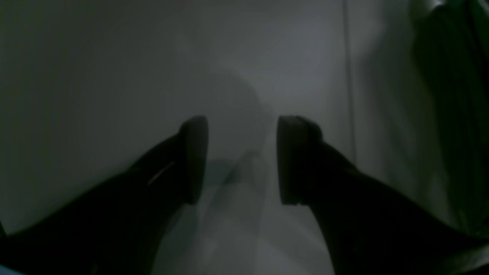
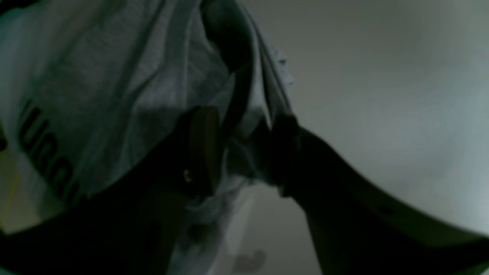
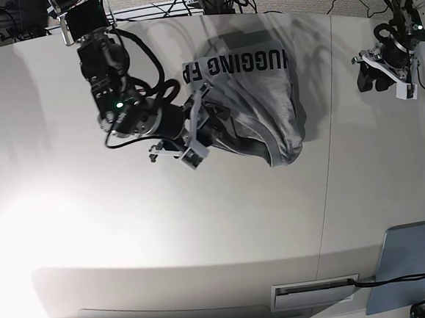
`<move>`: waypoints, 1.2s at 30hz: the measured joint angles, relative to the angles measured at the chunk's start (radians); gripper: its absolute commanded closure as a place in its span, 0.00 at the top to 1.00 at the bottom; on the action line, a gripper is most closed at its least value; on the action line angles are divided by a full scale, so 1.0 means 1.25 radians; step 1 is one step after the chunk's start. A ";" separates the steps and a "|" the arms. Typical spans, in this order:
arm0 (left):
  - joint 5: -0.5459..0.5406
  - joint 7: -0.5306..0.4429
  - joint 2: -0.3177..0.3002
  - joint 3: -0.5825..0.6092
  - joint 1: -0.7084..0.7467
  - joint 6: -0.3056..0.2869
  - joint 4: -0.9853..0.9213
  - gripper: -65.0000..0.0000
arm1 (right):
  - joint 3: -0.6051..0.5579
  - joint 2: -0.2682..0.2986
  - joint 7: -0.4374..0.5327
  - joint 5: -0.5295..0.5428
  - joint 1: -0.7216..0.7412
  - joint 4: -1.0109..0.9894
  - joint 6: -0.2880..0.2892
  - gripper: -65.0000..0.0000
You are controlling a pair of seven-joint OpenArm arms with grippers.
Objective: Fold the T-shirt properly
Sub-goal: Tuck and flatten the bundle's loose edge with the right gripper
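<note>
Front edge: a pale blue flat board (image 3: 416,261) is seen at the near right corner of the table (image 3: 168,243), beside a slotted white box (image 3: 315,291) with a black cable running from it.
Surface: the table is white and matte, and it is crossed by 1 thin seam (image 3: 329,157) running from the near edge to the far edge; a bright pool of light is seen on its near left part.
T-shirt: the heather-grey T-shirt (image 3: 256,100) is bunched in a crumpled heap on the far middle of the table, just left of the seam.
Writing: black block letters are printed on the upturned cloth; "GGING" is read clearly, with cut-off letters at each end. In the right wrist view a few dark letters are seen on the cloth but cannot be made out.
Right gripper: the right gripper (image 2: 244,149) is part open around a fold of the T-shirt, with grey cloth between its 2 fingers.
Left gripper: the left gripper (image 1: 242,158) is spread apart with nothing between its fingers, above bare table at the far right, well apart from the T-shirt.
Room: cables (image 3: 222,0) and equipment are seen beyond the far edge.
</note>
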 measured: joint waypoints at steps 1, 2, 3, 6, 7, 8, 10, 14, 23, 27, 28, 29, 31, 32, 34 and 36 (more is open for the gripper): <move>0.003 0.001 0.000 0.000 0.000 0.002 0.000 0.43 | -0.009 0.000 0.006 -0.014 0.000 0.000 -0.006 0.35; 0.002 0.001 0.000 0.000 0.000 0.002 0.000 0.43 | -0.015 0.000 0.007 -0.022 0.002 0.000 -0.012 0.35; 0.002 0.000 0.000 0.000 0.000 0.002 0.000 0.43 | -0.019 0.000 0.008 -0.031 0.002 0.000 -0.021 0.33; 0.002 0.001 0.000 0.000 0.000 0.002 0.000 0.43 | -0.019 0.000 0.011 -0.062 0.005 0.000 -0.021 0.16; 0.002 0.000 0.000 0.000 0.000 0.002 0.000 0.43 | -0.019 0.000 0.013 -0.074 0.006 0.000 -0.021 0.10; 0.002 0.001 0.000 0.000 0.000 0.002 0.000 0.43 | -0.019 0.000 0.013 -0.086 0.006 0.000 -0.021 0.05; 0.002 0.001 0.000 0.000 0.000 0.002 0.000 0.43 | -0.019 0.000 0.033 -0.111 0.006 0.000 -0.023 0.00; 0.002 0.001 0.000 0.000 0.000 0.002 0.000 0.43 | -0.020 0.000 0.108 -0.204 0.011 -0.002 -0.071 0.00; 0.002 0.000 0.002 0.000 0.000 0.002 0.000 0.43 | -0.021 -0.017 0.145 -0.268 0.138 -0.002 -0.097 0.00; 0.003 0.001 0.002 0.000 0.000 0.002 0.000 0.43 | -0.024 -0.052 0.184 -0.328 0.157 -0.024 -0.094 0.00; 0.005 0.001 0.002 0.000 0.000 0.002 0.000 0.43 | -0.030 -0.059 0.184 -0.333 0.164 -0.038 -0.096 0.00; 0.010 0.001 0.002 0.000 0.000 0.002 0.000 0.43 | -0.037 -0.065 0.185 -0.349 0.172 -0.055 -0.096 0.00; 0.024 0.000 0.002 0.000 0.000 0.002 0.000 0.43 | -0.051 -0.071 0.188 -0.379 0.180 -0.089 -0.099 0.00; 0.030 0.001 0.002 0.000 0.000 0.002 0.000 0.43 | -0.056 -0.071 0.196 -0.393 0.182 -0.108 -0.098 0.00; 0.033 0.001 0.002 0.000 0.000 0.002 0.000 0.43 | -0.061 -0.075 0.205 -0.395 0.184 -0.142 -0.102 0.00; 0.032 0.001 0.002 0.000 0.000 0.002 0.000 0.43 | -0.061 -0.076 0.209 -0.396 0.194 -0.167 -0.107 0.06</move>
